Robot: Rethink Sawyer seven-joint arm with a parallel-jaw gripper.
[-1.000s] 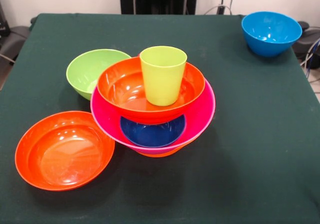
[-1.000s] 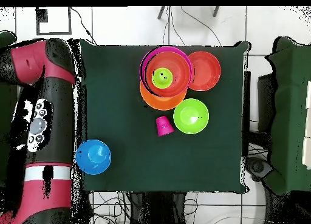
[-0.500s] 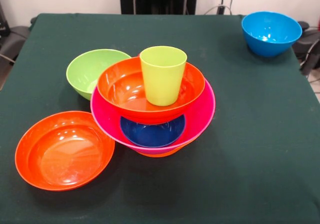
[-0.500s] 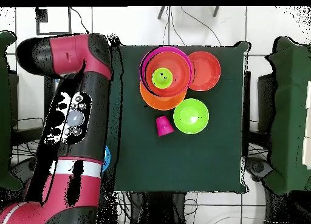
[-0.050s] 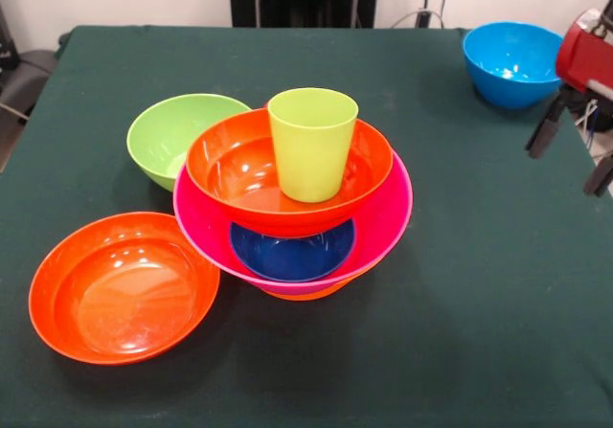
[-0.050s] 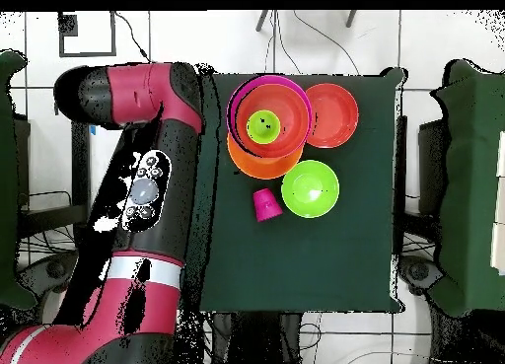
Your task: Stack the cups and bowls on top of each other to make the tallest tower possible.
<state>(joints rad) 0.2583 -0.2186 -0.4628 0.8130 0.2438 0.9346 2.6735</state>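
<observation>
**Arm arrives beside the light blue bowl; tower untouched**

Finding: the gripper [image 5: 563, 168] hangs at the desk [image 5: 460, 284] edge, just beside the light blue bowl [image 5: 512, 59], and holds nothing. Its two dark fingers [image 5: 541, 133] stand wide apart. The tower [image 5: 297, 208] sits mid-desk. A lime green cup [image 5: 311, 146] stands upright in an orange bowl [image 5: 239, 169]. That bowl rests in the big pink bowl [image 5: 383, 222], and a small dark blue bowl [image 5: 292, 254] shows beneath. The green bowl [image 5: 172, 136] and a shallow red-orange bowl [image 5: 124, 289] lie loose beside the tower. A pink cup [image 6: 265, 204] lies on the desk beside the green bowl, seen from overhead only.

Judgement: the step in hand appears to be the reach for the light blue bowl. To do it well:
- Bring one finger inside the rim and one outside, then close on the wall squarely.
- Lift straight up before crossing to the tower.
- Keep the carry high enough to clear the lime green cup.

Change noted: a second ago the front view shows no gripper at all. The arm [image 6: 148, 182] has since swung in over the desk's side and now covers the light blue bowl from overhead. No bowl or cup has shifted
</observation>
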